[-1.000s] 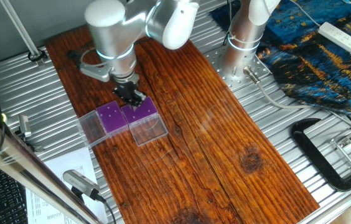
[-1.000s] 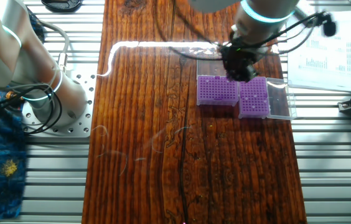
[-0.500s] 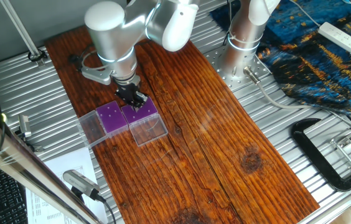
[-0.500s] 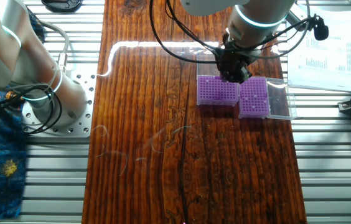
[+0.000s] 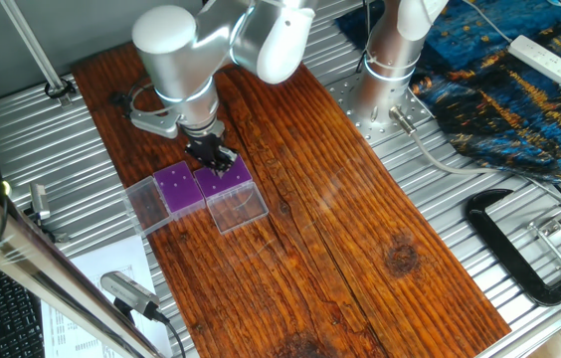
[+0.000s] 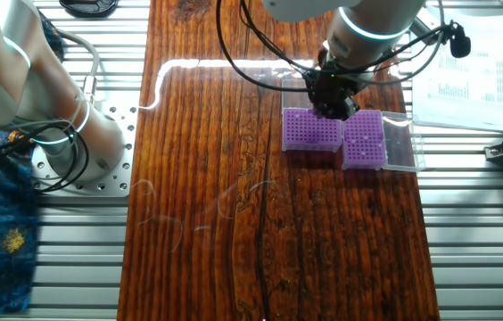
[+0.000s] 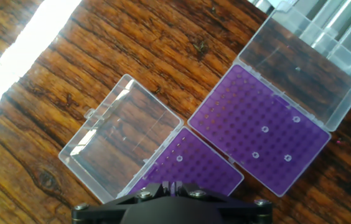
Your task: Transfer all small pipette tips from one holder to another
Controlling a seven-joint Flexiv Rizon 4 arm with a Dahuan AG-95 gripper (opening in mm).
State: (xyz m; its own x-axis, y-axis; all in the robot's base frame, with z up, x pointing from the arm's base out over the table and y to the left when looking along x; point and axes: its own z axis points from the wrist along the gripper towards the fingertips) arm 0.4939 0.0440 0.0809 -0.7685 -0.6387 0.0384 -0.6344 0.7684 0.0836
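Item: two purple-topped holders, side by side and touching on a dark wooden board [image 6: 234, 178], clear lids hinged open and lying flat. In the hand view, the far holder [image 7: 259, 138] carries four small pipette tips [image 7: 264, 130], seen as pale rings scattered across its right half; the near holder [image 7: 191, 168] shows one tip [image 7: 180, 158] near its upper corner, its lower part hidden by the hand. Gripper [image 6: 330, 100]: hovers above the holders, over the rear edge where the two meet; the jaws are closed. Relation: the four-tip rack lies ahead and right of the hand's axis; tips stand upright, long axis vertical, so any approach is judged to come straight down. Surface: grained board, on a ribbed metal table [image 5: 440, 199]. Room: a clamp [image 5: 519, 249] and printed sheets [image 6: 465, 62] lie well apart.
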